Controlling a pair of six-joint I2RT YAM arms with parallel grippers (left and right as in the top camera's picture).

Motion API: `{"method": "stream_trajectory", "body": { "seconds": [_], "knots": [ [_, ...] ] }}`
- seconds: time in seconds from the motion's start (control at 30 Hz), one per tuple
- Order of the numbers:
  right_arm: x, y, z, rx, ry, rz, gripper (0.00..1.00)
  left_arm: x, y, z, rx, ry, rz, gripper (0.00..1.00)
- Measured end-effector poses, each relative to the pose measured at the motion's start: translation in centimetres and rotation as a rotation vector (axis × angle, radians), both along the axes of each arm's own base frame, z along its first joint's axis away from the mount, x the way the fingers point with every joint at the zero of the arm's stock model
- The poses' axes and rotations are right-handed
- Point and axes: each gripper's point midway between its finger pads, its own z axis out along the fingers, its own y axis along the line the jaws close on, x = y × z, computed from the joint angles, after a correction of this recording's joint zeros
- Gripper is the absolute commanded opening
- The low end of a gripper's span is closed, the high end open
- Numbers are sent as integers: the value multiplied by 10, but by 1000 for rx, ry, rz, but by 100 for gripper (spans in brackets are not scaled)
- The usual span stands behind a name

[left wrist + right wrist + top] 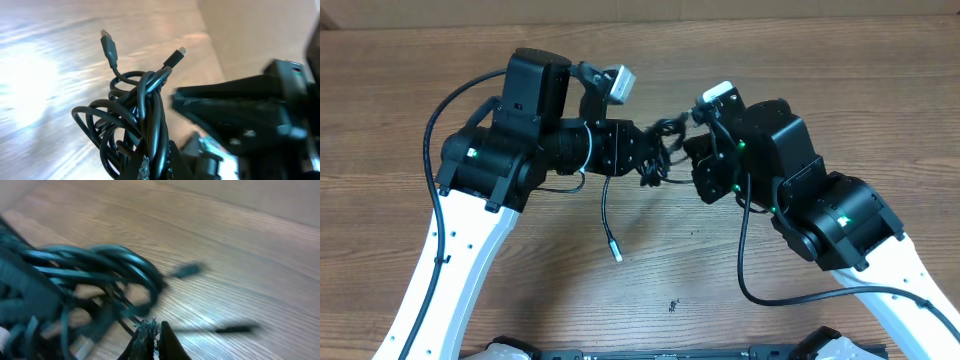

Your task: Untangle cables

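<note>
Left arm (440, 250): mine, white link rising from lower left of overhead view, elbow bent, wrist turned inward. Left gripper (652, 160): points toward centre, jaws closed, clamped on cables (140, 120). Right arm (880, 270): rises from lower right, forearm angled inward. Right gripper (692, 150): faces my left one, tips close together, jaws pinched together. Fingertips (150, 337) blurred in wrist view; grip unclear.

a brown wood-grain tabletop (650, 60) fills the overhead view, with a small dark speck (672, 305) on it toward 6 o'clock. in the left wrist view a pale beige flat panel (250, 35) rises at 1 o'clock.
</note>
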Motion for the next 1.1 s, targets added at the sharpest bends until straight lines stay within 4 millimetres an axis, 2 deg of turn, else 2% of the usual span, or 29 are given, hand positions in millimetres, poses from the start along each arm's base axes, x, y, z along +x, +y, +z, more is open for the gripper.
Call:
{"method": "stream_trajectory", "body": {
  "seconds": [0.13, 0.3, 0.47, 0.6, 1.1],
  "knots": [
    [1, -10, 6, 8, -11, -45, 5, 11, 10, -7, 59, -12, 73, 4],
    [-13, -21, 26, 44, -50, -60, 5, 15, 13, -9, 84, -31, 93, 4],
    [-27, -31, 41, 71, -85, -68, 5, -2, -2, 2, 40, -170, -137, 4],
    [-29, -37, 43, 65, -94, -82, 5, -15, -11, 11, 2, -288, -291, 4],
    [-28, -42, 41, 43, -98, -108, 5, -24, -14, 14, 57, -643, -557, 4]
  ]
}}
